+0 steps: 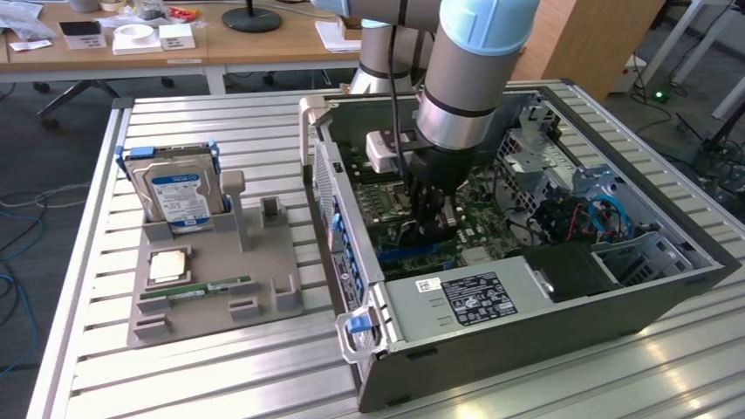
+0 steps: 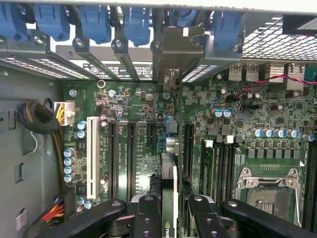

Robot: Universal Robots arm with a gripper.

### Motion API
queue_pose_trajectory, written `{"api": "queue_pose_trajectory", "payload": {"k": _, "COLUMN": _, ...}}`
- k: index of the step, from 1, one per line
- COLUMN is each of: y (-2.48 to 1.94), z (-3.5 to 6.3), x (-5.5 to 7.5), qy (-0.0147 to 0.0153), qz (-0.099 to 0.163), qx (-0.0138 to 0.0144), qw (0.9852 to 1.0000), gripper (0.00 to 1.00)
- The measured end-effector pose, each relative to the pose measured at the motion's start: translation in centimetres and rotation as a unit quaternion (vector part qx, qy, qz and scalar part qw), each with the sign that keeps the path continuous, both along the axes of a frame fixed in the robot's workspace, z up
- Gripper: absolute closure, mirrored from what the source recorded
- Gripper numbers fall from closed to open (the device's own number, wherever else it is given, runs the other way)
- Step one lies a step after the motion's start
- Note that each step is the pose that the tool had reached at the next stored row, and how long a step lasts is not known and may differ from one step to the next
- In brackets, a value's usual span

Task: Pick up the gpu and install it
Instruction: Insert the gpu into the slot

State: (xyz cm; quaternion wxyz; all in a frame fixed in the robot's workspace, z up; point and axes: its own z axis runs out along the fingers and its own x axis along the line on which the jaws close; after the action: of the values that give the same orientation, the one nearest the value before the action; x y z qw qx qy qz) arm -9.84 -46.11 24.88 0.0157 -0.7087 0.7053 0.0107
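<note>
free: slots (image 2: 131, 158) beside gpu (image 2: 168, 193) | blocked: cable bundle (image 2: 37, 119), blue latches (image 2: 94, 22), likely tight

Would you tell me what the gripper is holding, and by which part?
The graphics card, pinched across its faces near the end away from its bracket.

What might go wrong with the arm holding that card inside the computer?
1. The gpu, clamped edge-on in the jaws, may miss the long black slot and press on small parts of the motherboard instead.
2. Its metal bracket sits close to the rear frame and the blue clips, so it might snag there rather than slide into place.
</note>
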Motion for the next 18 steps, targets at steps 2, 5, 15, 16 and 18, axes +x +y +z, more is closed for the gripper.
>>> {"api": "queue_pose_trajectory", "payload": {"k": 2, "y": 0.0, "z": 0.0, "x": 0.0, "qy": 0.0, "qz": 0.0, "qx": 0.0, "qw": 1.0, "gripper": 0.74}}
{"api": "queue_pose_trajectory", "payload": {"k": 5, "y": -0.02, "z": 0.03, "x": -0.01, "qy": 0.0001, "qz": 0.0, "qx": -0.0002, "qw": 1.0, "gripper": 0.74}}
{"api": "queue_pose_trajectory", "payload": {"k": 15, "y": -0.04, "z": 0.02, "x": 0.02, "qy": 0.0, "qz": 0.0, "qx": -0.0001, "qw": 1.0, "gripper": 0.74}}
{"api": "queue_pose_trajectory", "payload": {"k": 16, "y": -0.04, "z": 0.02, "x": 0.02, "qy": 0.0, "qz": 0.0, "qx": -0.0001, "qw": 1.0, "gripper": 0.74}}
{"api": "queue_pose_trajectory", "payload": {"k": 18, "y": -0.04, "z": 0.03, "x": 0.03, "qy": 0.0001, "qz": 0.0, "qx": -0.0002, "qw": 1.0, "gripper": 0.74}}
